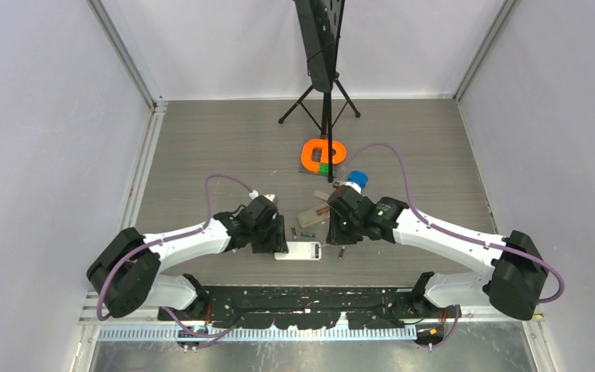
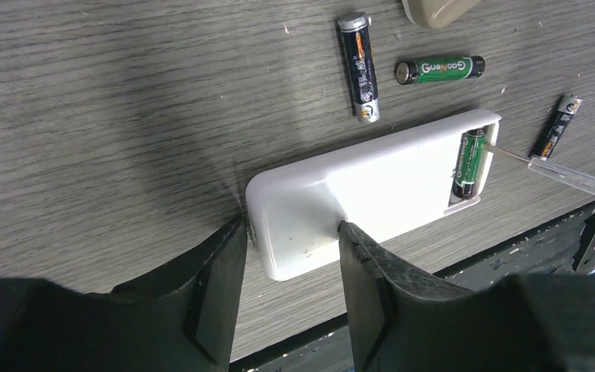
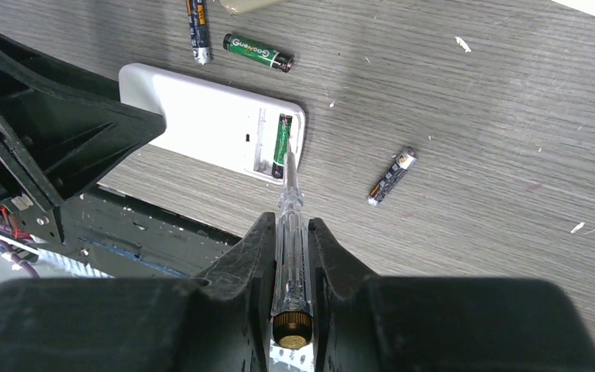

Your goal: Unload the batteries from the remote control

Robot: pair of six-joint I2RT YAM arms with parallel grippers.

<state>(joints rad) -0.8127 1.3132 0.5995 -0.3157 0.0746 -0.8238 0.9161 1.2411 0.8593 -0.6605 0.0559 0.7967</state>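
The white remote control (image 2: 356, 190) lies face down near the table's front edge, its compartment open with one green battery (image 2: 471, 161) inside. Three loose batteries lie around it: a dark one (image 2: 358, 66), a green one (image 2: 439, 70) and a dark one (image 2: 556, 125). My left gripper (image 2: 290, 229) straddles the remote's closed end, with both fingers touching it. My right gripper (image 3: 288, 223) is shut on a clear-handled stick tool (image 3: 290, 209). The tool's metal tip rests at the battery in the compartment (image 3: 282, 143). In the top view the remote (image 1: 298, 251) sits between both grippers.
A beige cover piece (image 1: 314, 215) lies just behind the batteries. Farther back are an orange ring (image 1: 324, 153), a blue-capped object (image 1: 356, 180) and a black tripod stand (image 1: 324, 77). The dark mounting rail (image 1: 310, 298) runs along the table's near edge, close to the remote.
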